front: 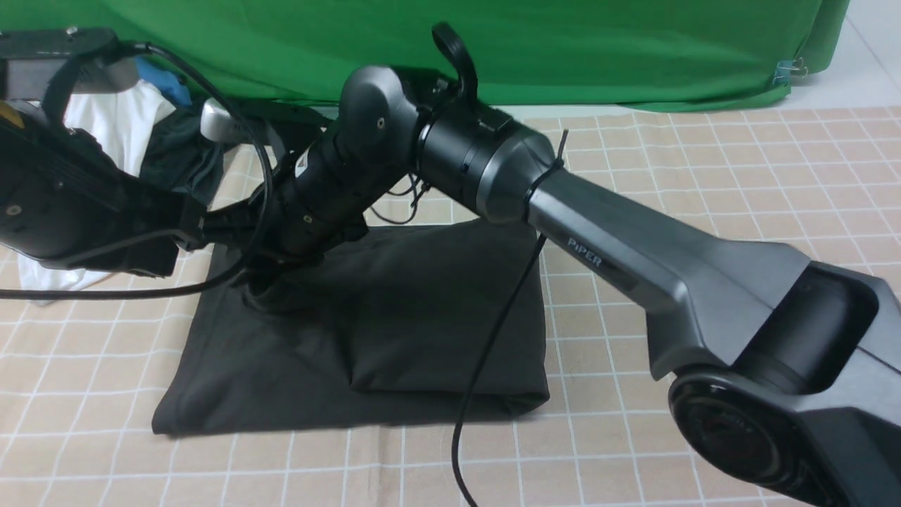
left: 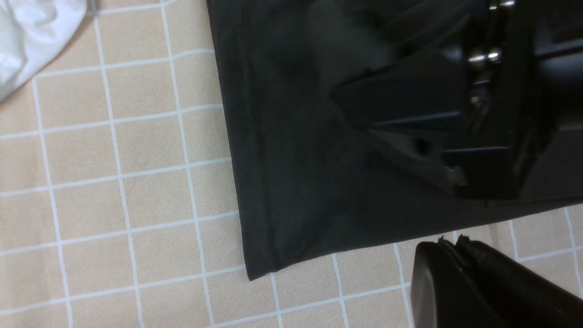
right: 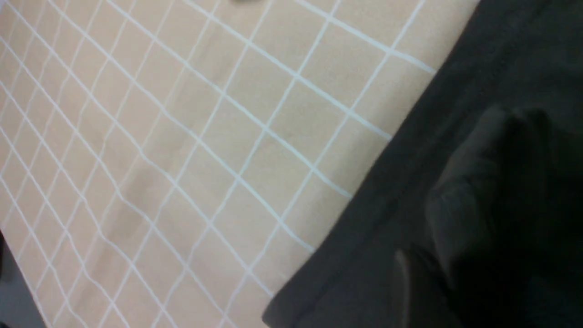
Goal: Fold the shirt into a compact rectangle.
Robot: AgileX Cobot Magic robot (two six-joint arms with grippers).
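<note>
The black shirt (front: pixel 394 317) lies folded on the checked tablecloth, a thicker folded layer at its front right. My right arm reaches across it, and the right gripper (front: pixel 266 287) is above the shirt's far left part, its jaws hidden behind the wrist. In the right wrist view a dark finger (right: pixel 410 287) blends into the shirt (right: pixel 455 136), so the jaws' gap does not show. My left gripper (left: pixel 448 243) is shut and empty, just off the hemmed edge of the shirt (left: pixel 296 182), over the cloth. The right gripper's body (left: pixel 455 127) hangs over the fabric there.
A heap of white, blue and dark clothes (front: pixel 141 127) lies at the back left, with a white garment (left: pixel 32 36) near the shirt's corner. A green backdrop (front: pixel 563 49) closes the far side. A black cable (front: pixel 493 338) hangs across the shirt.
</note>
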